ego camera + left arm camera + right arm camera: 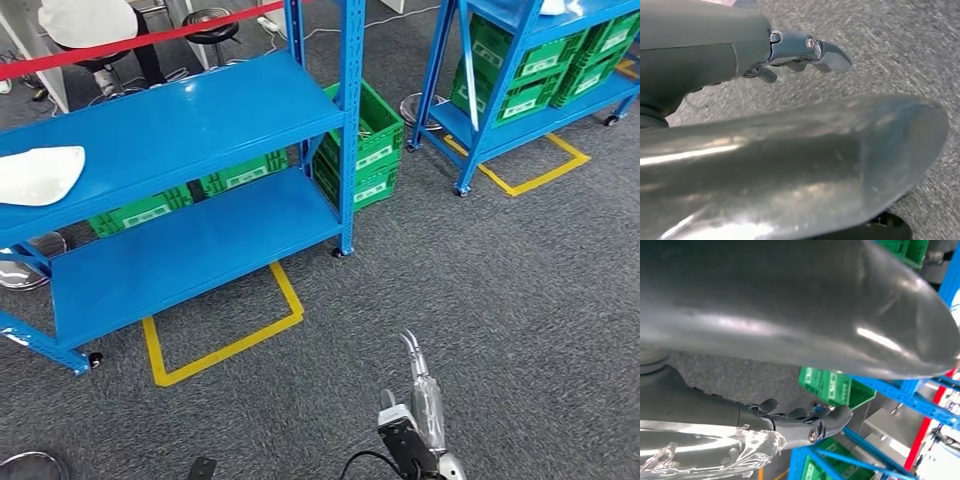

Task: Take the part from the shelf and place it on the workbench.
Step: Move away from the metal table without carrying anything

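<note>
Right hand [420, 400] low, empty — left hand [806, 52] fingers apart.

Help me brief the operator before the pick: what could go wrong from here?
1. The white curved part lies at the far left of the blue metal shelf, while the right hand hangs low over the carpet. A short approach may leave the part out of reach.
2. The part sits near the deck's front edge, so a clumsy touch could knock it off.

a warehouse-like workshop: blue steel shelving [173, 130], green plastic crates [362, 145], yellow floor tape [226, 345], grey carpet [490, 300].
</note>
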